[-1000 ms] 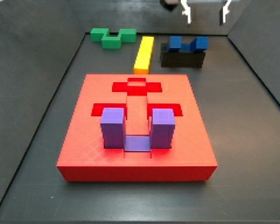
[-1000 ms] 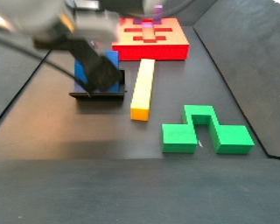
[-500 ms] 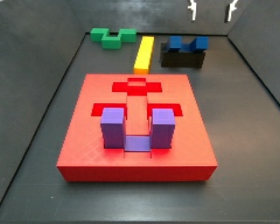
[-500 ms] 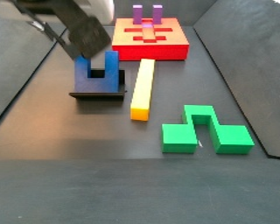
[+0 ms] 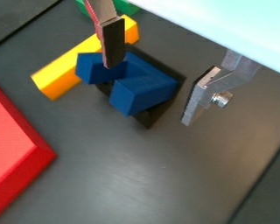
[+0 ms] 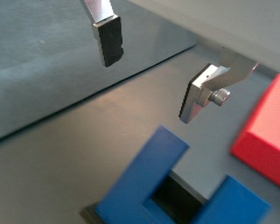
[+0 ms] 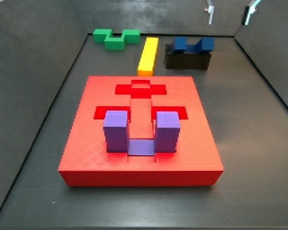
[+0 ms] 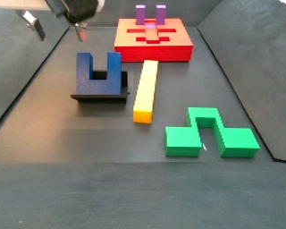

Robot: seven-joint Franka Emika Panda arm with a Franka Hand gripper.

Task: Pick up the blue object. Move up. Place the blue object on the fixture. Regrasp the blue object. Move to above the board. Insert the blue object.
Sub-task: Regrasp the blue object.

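One blue object (image 8: 97, 72) stands on one fixture (image 8: 100, 93), prongs pointing up; my hand (image 7: 229, 13) hangs above it, open and empty.

side views face each other across board (image 7: 140, 126); wrist views close above gripper (image 5: 166, 66).

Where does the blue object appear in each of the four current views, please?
Wrist view: blue object below the open gripper.
Wrist view: its prongs fill the lower foreground.
Side view: far right, on the fixture.
Side view: upper left.
Shared landmark: the yellow bar beside it.
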